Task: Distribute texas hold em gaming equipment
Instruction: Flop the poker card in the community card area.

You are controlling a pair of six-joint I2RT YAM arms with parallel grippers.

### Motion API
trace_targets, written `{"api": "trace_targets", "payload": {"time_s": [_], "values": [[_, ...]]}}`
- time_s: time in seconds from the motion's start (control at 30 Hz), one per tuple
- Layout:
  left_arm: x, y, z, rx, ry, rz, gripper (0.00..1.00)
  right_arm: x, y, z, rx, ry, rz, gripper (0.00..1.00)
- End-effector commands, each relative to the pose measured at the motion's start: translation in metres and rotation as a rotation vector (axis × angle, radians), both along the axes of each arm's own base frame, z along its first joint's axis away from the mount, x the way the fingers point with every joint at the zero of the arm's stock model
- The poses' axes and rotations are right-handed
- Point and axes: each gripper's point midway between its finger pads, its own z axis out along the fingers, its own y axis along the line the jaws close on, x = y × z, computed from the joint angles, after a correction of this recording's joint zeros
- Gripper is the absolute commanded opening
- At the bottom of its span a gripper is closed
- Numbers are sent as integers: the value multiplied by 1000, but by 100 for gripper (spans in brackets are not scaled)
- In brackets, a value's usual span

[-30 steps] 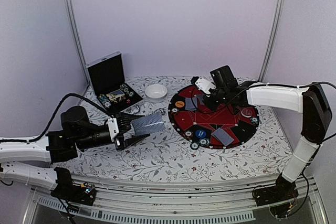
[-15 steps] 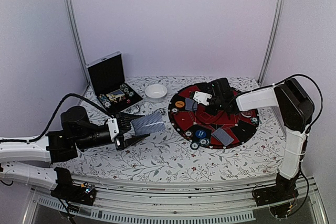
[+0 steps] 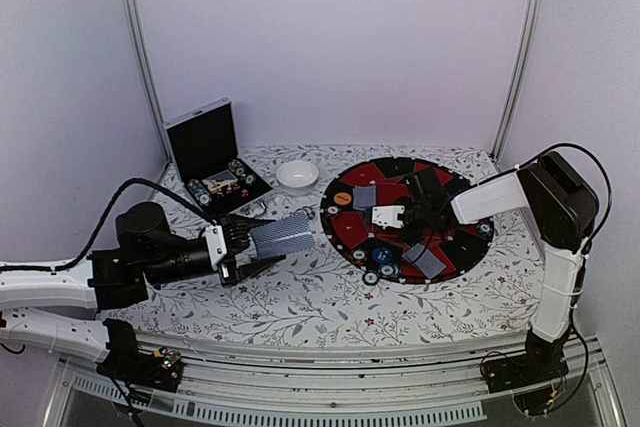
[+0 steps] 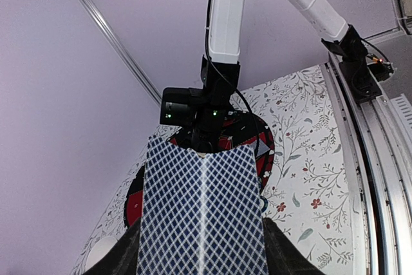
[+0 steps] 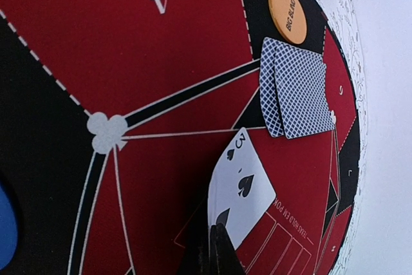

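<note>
My left gripper (image 3: 250, 244) is part open around a deck of playing cards (image 3: 283, 236) with blue lattice backs, held above the table left of the mat. In the left wrist view the deck (image 4: 203, 210) fills the space between the dark fingers (image 4: 286, 252). My right gripper (image 3: 405, 215) is shut on one face-up card (image 3: 388, 215), the three of spades (image 5: 248, 188), low over the middle of the round red and black mat (image 3: 348, 232). On the mat lie two face-down pairs of cards (image 3: 364, 197) (image 3: 424, 261), an orange disc (image 5: 288, 14), a blue disc (image 3: 381, 256) and chips (image 3: 371, 277).
An open black case (image 3: 205, 147) with chips in its tray stands at the back left. A white bowl (image 3: 297, 175) sits between the case and the mat. More chips (image 3: 470, 214) lie on the mat's right side. The right arm's links reach over the mat from the right.
The right gripper has lowered the face-up card almost straight down over the mat's middle. The left gripper and its deck have not moved.
</note>
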Motion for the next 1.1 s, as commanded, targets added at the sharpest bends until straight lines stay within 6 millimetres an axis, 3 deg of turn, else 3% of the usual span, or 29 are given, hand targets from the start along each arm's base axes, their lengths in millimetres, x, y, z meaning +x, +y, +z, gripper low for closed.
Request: {"api": "trace_targets", "payload": {"time_s": [0.0,0.47,0.8,1.07], "values": [[-2,-2,8,-27,-19,-5,52,-19,-2,-20,-31,85,53,2],[-2,-1,8,-27,-22,-3,52,-24,-1,-20,-70,74,129,2],[0,-1,7,-23,-24,5,52,-14,10,-9,-56,44,157,2],[-1,0,8,-25,-26,5,52,-19,7,-15,-70,66,163,6]]}}
